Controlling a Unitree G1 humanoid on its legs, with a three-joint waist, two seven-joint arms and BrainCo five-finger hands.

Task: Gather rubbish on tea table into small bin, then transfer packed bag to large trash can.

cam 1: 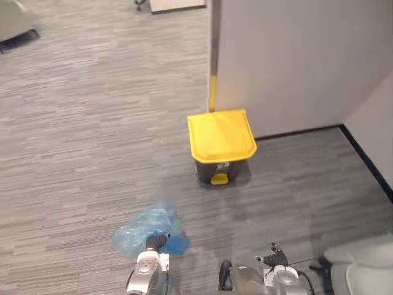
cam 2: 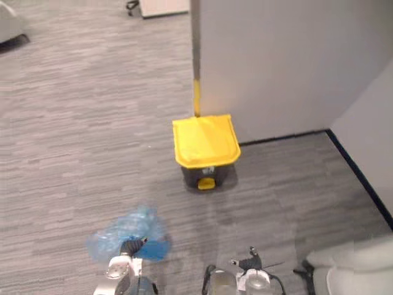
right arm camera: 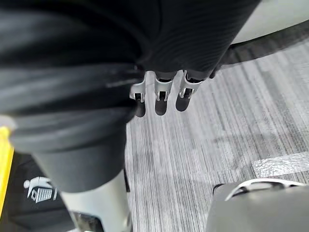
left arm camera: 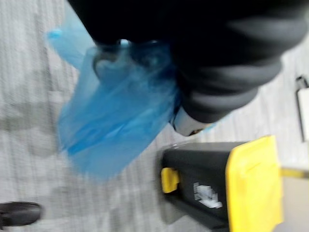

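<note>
Since the yellow lid point(cam 1: 221, 136) of the trash can point(cam 1: 210, 170) lies shut, the step in hand, as I judge it, is to bring the bag point(cam 1: 144, 226) up to the can and get that lid open before anything is let go. The yellow pedal point(cam 1: 219, 179) at the foot of the black body looks like the way to raise it. The left hand point(cam 1: 153, 244) grips the gathered top of the blue bag, which hangs low over the grey floor point(cam 1: 92, 153), well short of the can. It should be carried high enough to clear the rim and released only once it is squarely over the opening. The right hand point(cam 1: 276, 257) hangs by the robot's side with fingers point(right arm camera: 161, 99) loosely straight, holding nothing. What the thin, crumpled bag holds cannot be made out, and the shut lid hides whatever is in the can.
</note>
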